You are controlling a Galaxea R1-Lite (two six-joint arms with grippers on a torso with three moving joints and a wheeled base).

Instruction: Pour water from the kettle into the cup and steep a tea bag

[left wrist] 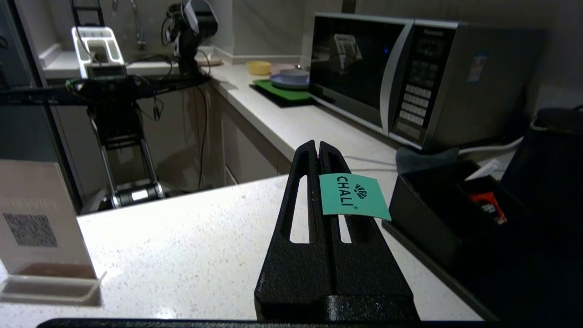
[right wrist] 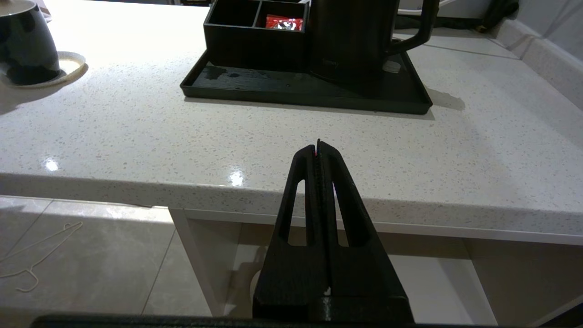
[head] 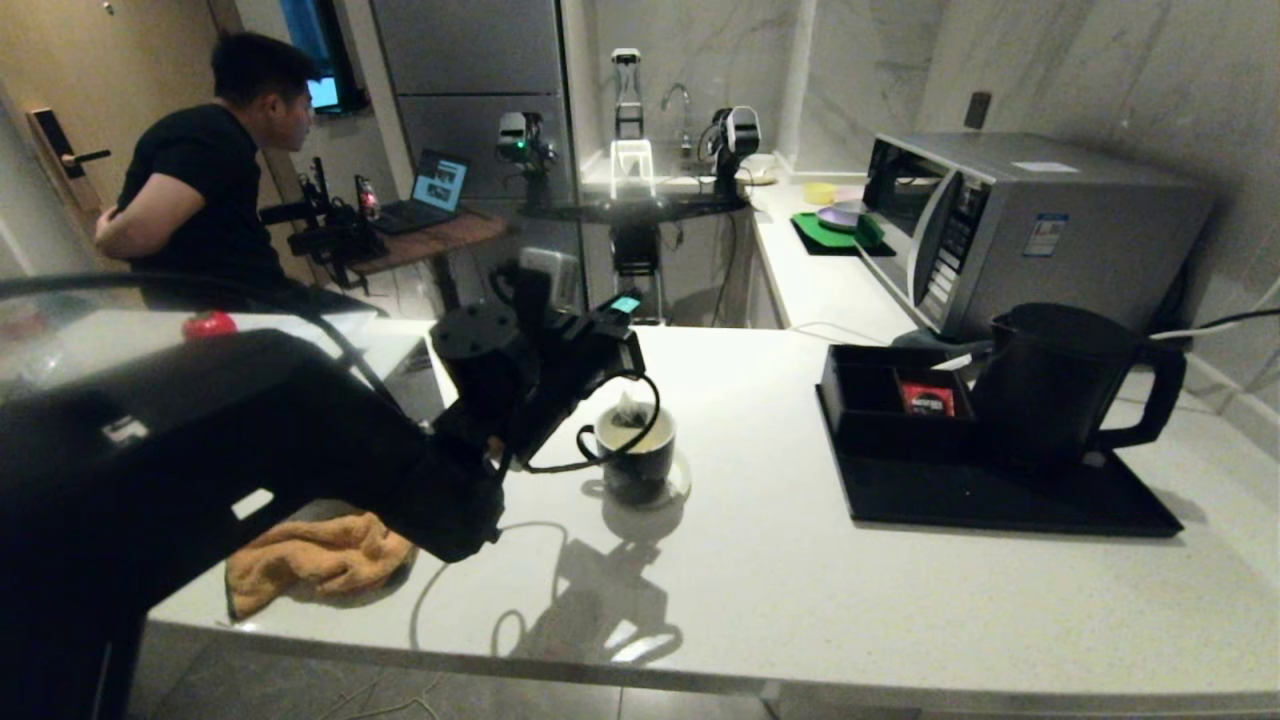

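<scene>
My left pincer (left wrist: 318, 148), pressed together, pinches the green tag (left wrist: 353, 196) above the cup (head: 636, 450); the tea bag (head: 630, 412) hangs into the water (head: 655, 436). I judge the steeping step: next needs gentle dipping. My right pincer (right wrist: 318, 146) is parked shut above the counter's front edge; the kettle (head: 1060, 385) stands on its tray (head: 1000, 500).

On the counter (head: 800, 560), the cup (head: 638, 450) stands on a saucer (head: 680, 482) left of the tray (head: 1000, 495). The kettle (head: 1060, 385) stands on the tray's right part, with the compartment box (head: 885, 400) just to its left holding a sachet (head: 928, 398). A cloth (head: 315, 560) lies near the counter's front left edge. The microwave (head: 1030, 225) sits behind the tray. A tea bag (head: 630, 412) rests in the cup, its tag (left wrist: 353, 197) clamped in the left gripper (left wrist: 317, 146) above.
</scene>
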